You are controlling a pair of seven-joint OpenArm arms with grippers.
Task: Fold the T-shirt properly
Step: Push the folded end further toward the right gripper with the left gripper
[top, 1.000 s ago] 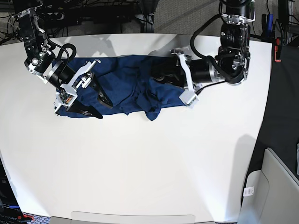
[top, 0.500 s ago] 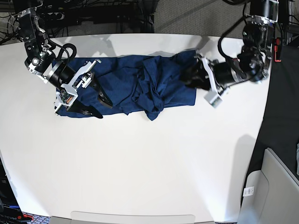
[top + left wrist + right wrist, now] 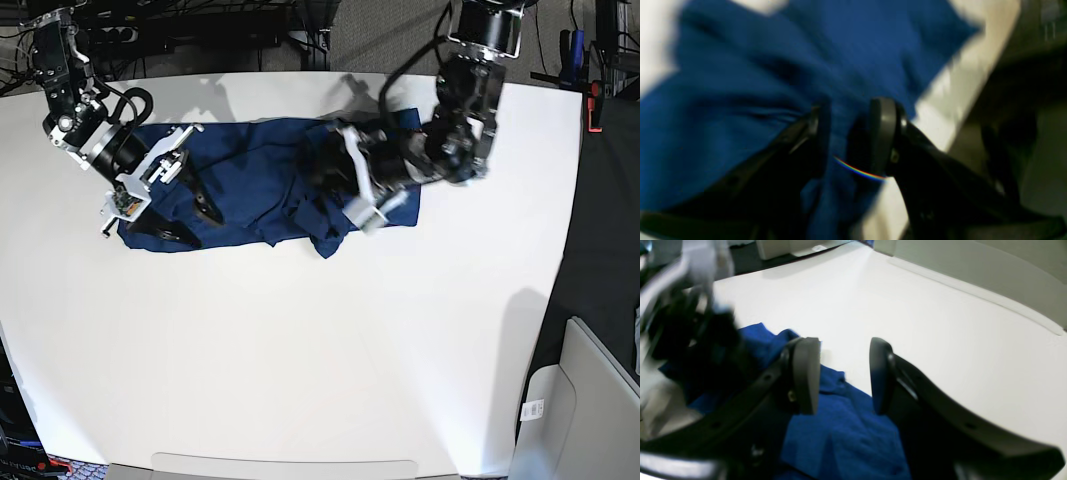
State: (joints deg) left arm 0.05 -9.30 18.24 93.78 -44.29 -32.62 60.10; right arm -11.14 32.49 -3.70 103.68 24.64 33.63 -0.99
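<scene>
Navy T-shirt (image 3: 260,175) fabric is below the left gripper (image 3: 848,133), which is part open and empty; the right gripper (image 3: 843,376) is held open, empty.

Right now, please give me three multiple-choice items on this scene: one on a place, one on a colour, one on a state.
1. Where does the shirt lie on the table?
A. far half
B. near edge
C. over the side

2. What colour is the shirt?
A. red
B. dark blue
C. grey

3. How stand the right gripper's jaws?
A. shut on the shirt
B. apart, nothing between
C. out of view

Answers:
1 A: base view shows it by the far edge.
2 B: every view shows blue cloth.
3 B: right wrist view shows an empty gap.
</scene>
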